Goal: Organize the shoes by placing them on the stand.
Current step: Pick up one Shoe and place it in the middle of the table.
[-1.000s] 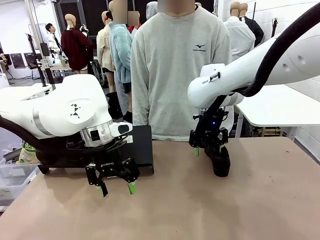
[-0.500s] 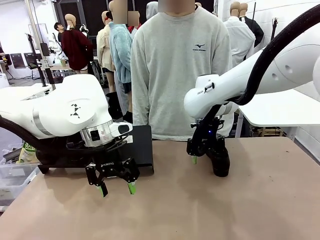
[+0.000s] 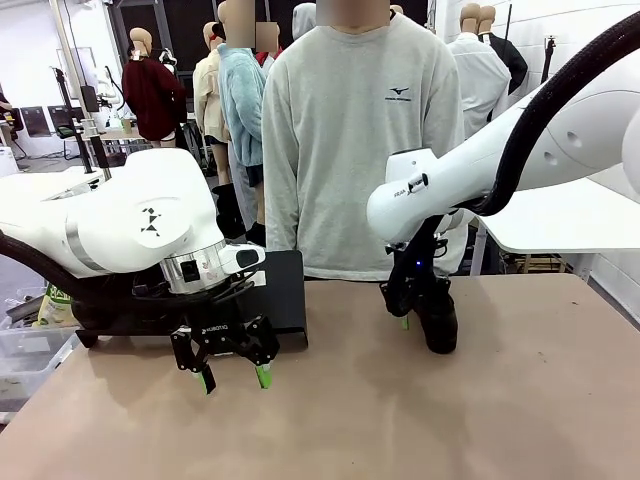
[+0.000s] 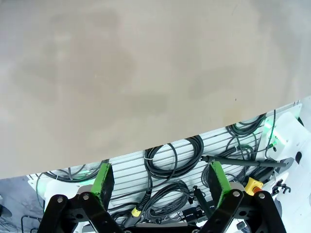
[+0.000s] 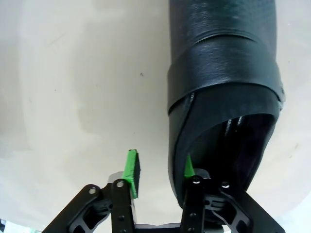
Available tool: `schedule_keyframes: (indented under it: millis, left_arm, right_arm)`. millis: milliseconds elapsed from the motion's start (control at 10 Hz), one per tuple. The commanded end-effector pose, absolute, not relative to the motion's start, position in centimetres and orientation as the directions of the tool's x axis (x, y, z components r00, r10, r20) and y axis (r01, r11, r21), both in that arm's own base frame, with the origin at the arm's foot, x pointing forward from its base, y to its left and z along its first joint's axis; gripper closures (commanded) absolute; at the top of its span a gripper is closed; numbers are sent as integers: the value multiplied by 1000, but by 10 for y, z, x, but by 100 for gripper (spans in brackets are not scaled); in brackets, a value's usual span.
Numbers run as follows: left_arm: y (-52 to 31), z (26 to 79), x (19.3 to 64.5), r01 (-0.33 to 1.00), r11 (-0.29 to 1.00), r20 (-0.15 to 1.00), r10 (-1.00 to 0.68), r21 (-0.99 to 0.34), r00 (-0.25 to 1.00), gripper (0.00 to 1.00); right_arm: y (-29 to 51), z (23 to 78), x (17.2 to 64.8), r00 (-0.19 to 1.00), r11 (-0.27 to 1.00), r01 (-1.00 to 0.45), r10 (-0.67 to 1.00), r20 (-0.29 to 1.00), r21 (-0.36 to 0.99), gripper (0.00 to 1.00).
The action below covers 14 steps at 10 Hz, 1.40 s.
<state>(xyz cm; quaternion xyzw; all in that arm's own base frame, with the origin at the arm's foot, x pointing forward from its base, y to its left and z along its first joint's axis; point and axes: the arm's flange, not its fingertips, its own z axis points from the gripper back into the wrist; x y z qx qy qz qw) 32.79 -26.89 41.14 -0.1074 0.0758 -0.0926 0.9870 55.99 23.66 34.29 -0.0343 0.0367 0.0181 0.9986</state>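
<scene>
Your right gripper (image 5: 158,174) has narrowed astride the black dress shoe's (image 5: 221,92) collar wall, shoe lengthwise pointing away; left gripper (image 3: 235,377) spread wide, empty.

Brown bench (image 3: 520,400) in foreground, white table (image 3: 560,215) at right rear, white wall (image 3: 570,25) behind it, desks and chairs (image 3: 45,120) far left, bright even lighting

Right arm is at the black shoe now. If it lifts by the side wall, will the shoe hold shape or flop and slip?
The shoe looks like stiff glossy leather, so it probably keeps its shape. The right gripper has one pad inside the opening and one outside; a thin wall may flex. Glossy surface could slip, and the toe may sag downward.
</scene>
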Motion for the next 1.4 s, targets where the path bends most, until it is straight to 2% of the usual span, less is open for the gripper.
schedule_keyframes:
  millis: [0,400,600,900,1000,1300]
  left_arm:
    - [-267,412,328,163,958,-136,-199,-236,971,0]
    - [-267,412,328,163,958,-136,-199,-236,971,0]
    - [-267,412,328,163,958,-136,-199,-236,971,0]
    - [-267,412,328,163,958,-136,-199,-236,971,0]
    - [-267,412,328,163,958,-136,-199,-236,971,0]
    - [-267,412,328,163,958,-136,-199,-236,971,0]
  right_arm:
    - [241,334,564,998,995,49,-53,-45,-89,100]
    - [233,336,565,996,994,67,-72,-59,-83,100]
    - [228,356,559,991,994,94,-98,-91,-51,100]
    - [241,420,496,991,990,131,-131,-5,-54,100]
    - [252,433,471,996,995,91,-90,24,-36,100]
    - [305,432,420,1000,1000,-15,15,-8,-1,100]
